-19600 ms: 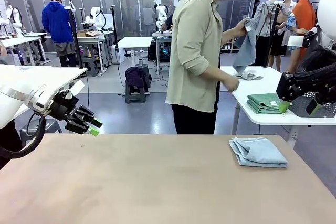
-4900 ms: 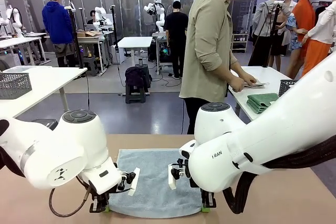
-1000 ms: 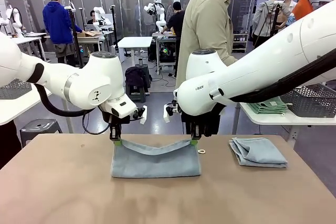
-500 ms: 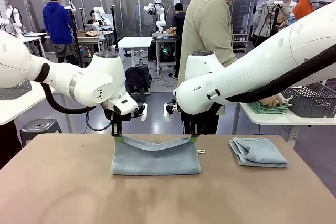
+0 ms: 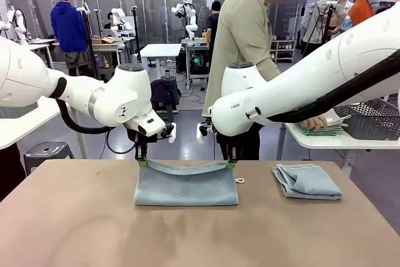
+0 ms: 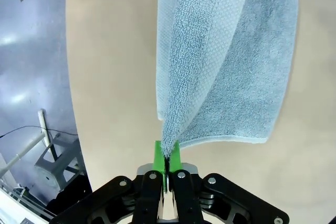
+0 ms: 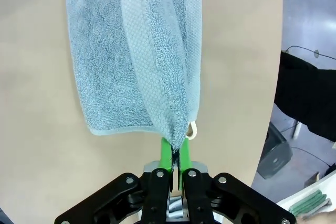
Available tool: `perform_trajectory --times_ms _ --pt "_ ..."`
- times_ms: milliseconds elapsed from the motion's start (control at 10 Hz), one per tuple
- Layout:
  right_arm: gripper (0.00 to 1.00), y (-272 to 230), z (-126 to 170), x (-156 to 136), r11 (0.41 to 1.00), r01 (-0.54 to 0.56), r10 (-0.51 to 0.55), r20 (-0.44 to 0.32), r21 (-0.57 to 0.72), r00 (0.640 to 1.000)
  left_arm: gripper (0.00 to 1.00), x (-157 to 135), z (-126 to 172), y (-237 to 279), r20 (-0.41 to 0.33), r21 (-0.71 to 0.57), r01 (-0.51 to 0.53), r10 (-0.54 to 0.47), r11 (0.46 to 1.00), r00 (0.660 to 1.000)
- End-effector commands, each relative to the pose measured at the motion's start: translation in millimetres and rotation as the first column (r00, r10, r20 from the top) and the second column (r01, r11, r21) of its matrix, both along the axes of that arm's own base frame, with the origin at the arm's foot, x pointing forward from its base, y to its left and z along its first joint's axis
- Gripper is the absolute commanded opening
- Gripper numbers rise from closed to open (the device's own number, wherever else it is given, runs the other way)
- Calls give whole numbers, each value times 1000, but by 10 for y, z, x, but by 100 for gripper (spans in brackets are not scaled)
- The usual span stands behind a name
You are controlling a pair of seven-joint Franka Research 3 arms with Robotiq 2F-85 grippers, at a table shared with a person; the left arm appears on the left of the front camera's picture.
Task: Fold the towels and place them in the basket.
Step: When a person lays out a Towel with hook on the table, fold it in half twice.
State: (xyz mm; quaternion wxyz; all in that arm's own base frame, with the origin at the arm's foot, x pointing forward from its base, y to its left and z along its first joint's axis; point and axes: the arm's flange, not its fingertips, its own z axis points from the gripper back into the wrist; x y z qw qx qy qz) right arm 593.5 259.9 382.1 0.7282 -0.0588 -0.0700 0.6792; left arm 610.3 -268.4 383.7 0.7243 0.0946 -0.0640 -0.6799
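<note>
**Both far corners pinched, towel doubled on the table**

Holding with the left gripper (image 5: 142, 162) and the right gripper (image 5: 230, 164), both clamped tight on cloth, green pads (image 6: 157, 153) nipped on a bunched corner each. Hovering low, just above the table (image 5: 187, 236).

Gripping the towel (image 5: 186, 186) at its far-left and far-right corners. Lying mid-table and doubled over: bottom layer flat, fold on the near side, top layer's far edge raised and sagging a little between the two grips. White loop (image 7: 192, 129) right beside the right gripper.

Handling, as a judgement: light, limp terry, no stiffness, so expect droop wherever unsupported. Rough pile, so probably little slip in the pads. Nothing fragile. Best taken at the corners on the woven hem band, with both ends moved together to avoid skew. Likely to bunch if pinched mid-edge.

Further out: second folded towel (image 5: 306, 181) on the table's right side, well apart. Basket (image 5: 369, 119) off on the side table beyond, near a person's hand (image 5: 314, 121) on green towels (image 5: 322, 129).
</note>
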Motion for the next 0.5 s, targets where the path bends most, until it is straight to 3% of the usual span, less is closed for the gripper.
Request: perform_trajectory --times_ms 0,400 --pt "7 16 -59 100 999 36 -36 2 -7 999 4 148 -45 3 -6 34 11 -11 999 1000" --pt "7 -26 -235 230 999 46 -46 10 2 999 4 316 -295 -33 -7 49 28 -27 998 1000"
